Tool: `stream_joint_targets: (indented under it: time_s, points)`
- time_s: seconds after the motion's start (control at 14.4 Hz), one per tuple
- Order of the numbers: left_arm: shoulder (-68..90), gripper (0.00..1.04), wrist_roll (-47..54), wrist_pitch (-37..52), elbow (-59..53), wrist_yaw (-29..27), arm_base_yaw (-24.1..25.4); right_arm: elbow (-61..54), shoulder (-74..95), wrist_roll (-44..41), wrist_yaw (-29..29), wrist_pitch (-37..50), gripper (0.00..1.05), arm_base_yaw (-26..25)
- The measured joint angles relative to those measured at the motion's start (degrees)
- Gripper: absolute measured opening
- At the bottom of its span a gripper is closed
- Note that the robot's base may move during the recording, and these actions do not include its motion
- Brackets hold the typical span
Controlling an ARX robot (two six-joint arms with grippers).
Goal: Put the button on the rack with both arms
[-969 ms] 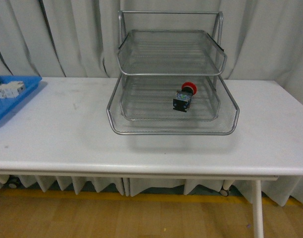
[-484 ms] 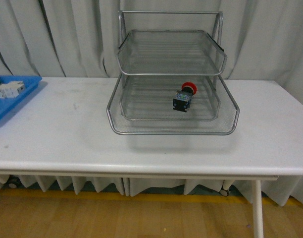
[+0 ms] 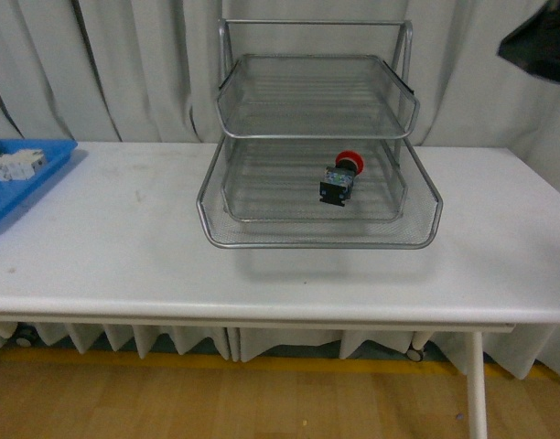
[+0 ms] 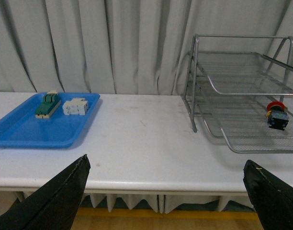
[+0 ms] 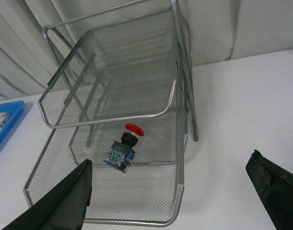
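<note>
The button (image 3: 339, 176), red cap on a dark body, lies on its side on the lower tier of the silver wire-mesh rack (image 3: 318, 240). The right wrist view looks down on the button (image 5: 123, 148) and the rack (image 5: 108, 122); my right gripper (image 5: 170, 159) hangs open still away from the rack, holding nothing. A black part of my right arm (image 3: 541, 41) shows at the top right of the front view. My left gripper (image 4: 165, 162) is open and empty near the table's front edge, well short of the rack (image 4: 242, 96) and the button (image 4: 276, 115).
A blue tray (image 4: 41, 127) at the table's left end holds a green-and-cream switch block (image 4: 47, 104) and a white blocky component (image 4: 74, 106). The white table (image 3: 124, 247) stands before grey curtains; its front edge runs across the front view.
A black part of the right arm has come into the top right corner of the front view. The button and the rack have not moved.
</note>
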Motion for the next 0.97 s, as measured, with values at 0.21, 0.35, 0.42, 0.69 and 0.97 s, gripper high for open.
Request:
stream_joint_targets:
  time_s: [0.21, 0.35, 0.42, 0.69, 0.97]
  points:
    - [0.00, 0.98, 0.00, 0.00, 0.00, -0.02, 0.00, 10.93, 9.33, 2.93, 0.87, -10.99, 0.91, 4.90]
    - [0.00, 0.98, 0.00, 0.00, 0.00, -0.02, 0.00, 13.79, 13.18, 2.64, 1.18, -16.00, 0.67, 8.22]
    - [0.00, 0.98, 0.00, 0.00, 0.00, -0.02, 0.00, 14.93, 14.78, 2.19, 1.44, -17.68, 0.55, 9.57]
    - [0.00, 0.98, 0.00, 0.00, 0.00, -0.02, 0.00, 18.53, 19.45, 0.22, 1.70, -22.84, 0.07, 12.63]
    - [0.00, 0.98, 0.00, 0.00, 0.00, -0.02, 0.00, 18.71, 22.73, -0.52, 1.90, -25.81, 0.02, 16.46]
